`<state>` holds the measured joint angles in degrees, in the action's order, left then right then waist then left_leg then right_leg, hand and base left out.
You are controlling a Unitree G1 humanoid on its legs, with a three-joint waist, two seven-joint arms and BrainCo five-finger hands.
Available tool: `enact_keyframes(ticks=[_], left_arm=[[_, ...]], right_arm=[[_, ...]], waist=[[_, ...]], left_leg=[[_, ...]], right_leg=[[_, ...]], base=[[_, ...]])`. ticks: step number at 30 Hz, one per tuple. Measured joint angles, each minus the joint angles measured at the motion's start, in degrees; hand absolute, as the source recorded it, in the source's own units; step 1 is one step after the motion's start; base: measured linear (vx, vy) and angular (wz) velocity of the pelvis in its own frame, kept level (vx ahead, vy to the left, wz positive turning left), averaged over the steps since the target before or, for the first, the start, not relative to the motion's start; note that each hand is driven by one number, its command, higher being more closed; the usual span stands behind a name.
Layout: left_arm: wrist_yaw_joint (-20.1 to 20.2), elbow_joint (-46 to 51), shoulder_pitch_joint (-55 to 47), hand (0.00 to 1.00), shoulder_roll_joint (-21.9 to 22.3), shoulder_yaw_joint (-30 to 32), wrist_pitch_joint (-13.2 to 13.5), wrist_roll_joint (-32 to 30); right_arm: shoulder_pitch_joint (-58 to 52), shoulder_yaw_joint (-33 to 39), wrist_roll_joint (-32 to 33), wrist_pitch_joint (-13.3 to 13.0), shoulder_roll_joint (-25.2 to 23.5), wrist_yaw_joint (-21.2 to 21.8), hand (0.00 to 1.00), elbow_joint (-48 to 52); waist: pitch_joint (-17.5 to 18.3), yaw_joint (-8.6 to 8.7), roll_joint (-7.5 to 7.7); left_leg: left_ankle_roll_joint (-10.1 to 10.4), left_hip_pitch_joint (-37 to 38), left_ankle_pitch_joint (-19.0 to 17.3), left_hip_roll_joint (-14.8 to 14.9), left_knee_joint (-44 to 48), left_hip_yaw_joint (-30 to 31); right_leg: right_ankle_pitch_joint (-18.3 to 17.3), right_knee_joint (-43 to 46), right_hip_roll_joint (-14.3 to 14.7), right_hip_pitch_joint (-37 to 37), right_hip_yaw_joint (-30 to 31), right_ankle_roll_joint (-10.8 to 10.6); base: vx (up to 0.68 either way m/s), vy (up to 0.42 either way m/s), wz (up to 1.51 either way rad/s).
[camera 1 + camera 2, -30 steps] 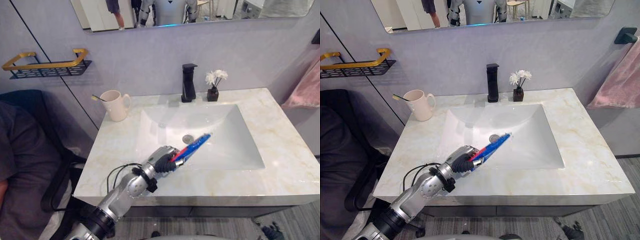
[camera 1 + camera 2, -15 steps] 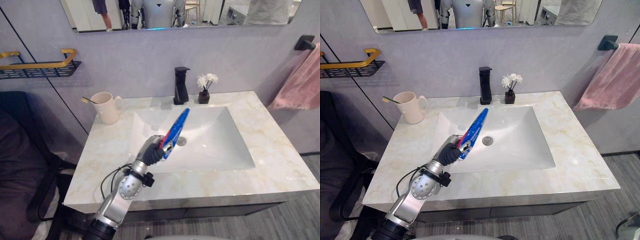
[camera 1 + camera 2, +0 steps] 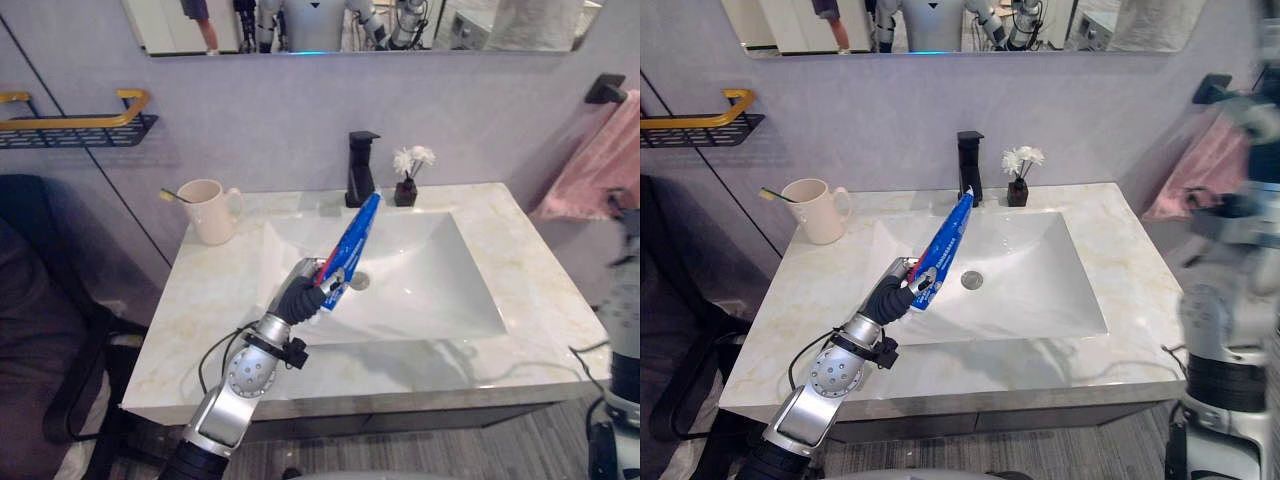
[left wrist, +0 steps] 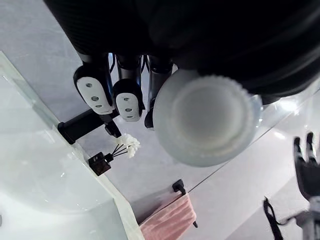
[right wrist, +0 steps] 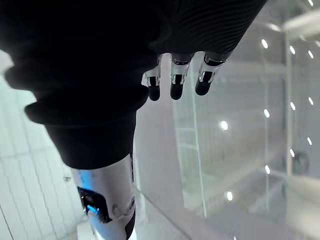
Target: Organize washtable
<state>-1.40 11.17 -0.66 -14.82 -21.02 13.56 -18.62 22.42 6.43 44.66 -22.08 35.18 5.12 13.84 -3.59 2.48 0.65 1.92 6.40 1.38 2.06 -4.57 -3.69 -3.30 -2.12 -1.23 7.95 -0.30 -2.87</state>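
My left hand (image 3: pixel 297 298) is shut on a blue toothpaste tube (image 3: pixel 350 245) with red and white markings. It holds the tube above the front left of the white sink basin (image 3: pixel 430 295), slanting up toward the black faucet (image 3: pixel 359 168). In the left wrist view the tube's round white cap (image 4: pixel 207 122) faces the camera with the fingers (image 4: pixel 127 100) curled beside it. My right hand (image 4: pixel 304 167) is raised at the right of the washtable, fingers (image 5: pixel 175 82) straight and holding nothing.
A cream mug (image 3: pixel 212 210) with a toothbrush stands at the back left of the marble counter (image 3: pixel 215 300). A small dark vase of white flowers (image 3: pixel 408 175) sits beside the faucet. A pink towel (image 3: pixel 600 160) hangs right; a gold-edged shelf (image 3: pixel 80 125) hangs left.
My left hand has lifted the tube out of the basin and tipped it upward. My right arm has risen into view at the right. The camera has shifted too.
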Motion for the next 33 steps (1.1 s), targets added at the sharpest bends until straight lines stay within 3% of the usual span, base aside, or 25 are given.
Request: enact_keyframes(ticks=[4, 9, 16, 20, 25, 33], left_arm=[[-1.29, 0.0, 1.93, 1.0, 0.17, -1.33, -0.02, -1.13], [-5.39, 0.13, 3.19, 1.0, 1.66, -0.9, -0.07, -2.9], [-9.5, 0.24, 3.17, 1.0, 3.76, -0.25, -0.42, -5.14], [-10.74, 0.24, 2.96, 1.0, 5.37, 1.14, -0.66, -5.82], [-11.2, 0.24, 2.73, 1.0, 5.77, 0.78, -0.82, -5.85], [-10.93, 0.09, 1.78, 1.0, 5.76, -3.17, -0.84, -6.87]], right_arm=[[-2.65, -14.15, -1.53, 5.43, -9.24, 2.22, 0.0, -1.59], [-7.5, -18.33, -5.59, 8.59, -17.17, 2.34, 0.0, -4.76], [-8.61, -18.08, -13.68, 8.78, -23.53, -3.3, 0.0, -6.3], [-11.33, -17.53, -14.05, 8.22, -26.11, -6.11, 0.0, -6.94], [-13.22, -17.71, -12.97, 7.52, -28.74, -6.09, 0.0, -10.98], [-13.82, -21.07, -5.34, 7.97, -30.37, -3.47, 0.0, -13.16]], waist=[[-0.03, -0.95, -0.05], [-0.08, -1.63, -0.12], [-0.09, -1.79, -0.14], [-0.09, -1.65, -0.14], [-0.14, -1.67, -0.07], [-0.51, -1.66, 0.52]], left_leg=[[-0.03, -0.07, 0.03, -0.55, 0.13, 0.89], [-0.4, -0.07, 0.29, -1.27, -0.05, 1.92], [-0.79, 0.01, 0.7, -1.68, -0.58, 2.15], [-0.82, 0.01, 0.71, -2.03, -0.68, 2.38], [-0.83, 0.01, 0.71, -2.17, -0.72, 2.43], [-0.84, 0.0, 0.72, -2.23, -0.74, 2.64]], right_leg=[[-0.01, 0.03, -0.83, 0.44, -1.42, -0.01], [-0.19, 0.12, -1.55, 0.71, -2.55, -0.27], [-0.26, 0.15, -1.91, 0.72, -3.04, -0.39], [-0.38, 0.13, -2.21, 0.75, -3.21, -0.57], [-0.4, 0.12, -2.39, 0.76, -3.31, -0.6], [-0.42, 0.07, -2.45, 0.81, -3.55, -0.63]], base=[[-0.02, 0.003, 0.12], [-0.03, 0.008, 0.1], [-0.02, -0.002, 0.03], [0.0, -0.002, 0.01], [0.0, 0.0, 0.0], [-0.01, -0.008, 0.0]])
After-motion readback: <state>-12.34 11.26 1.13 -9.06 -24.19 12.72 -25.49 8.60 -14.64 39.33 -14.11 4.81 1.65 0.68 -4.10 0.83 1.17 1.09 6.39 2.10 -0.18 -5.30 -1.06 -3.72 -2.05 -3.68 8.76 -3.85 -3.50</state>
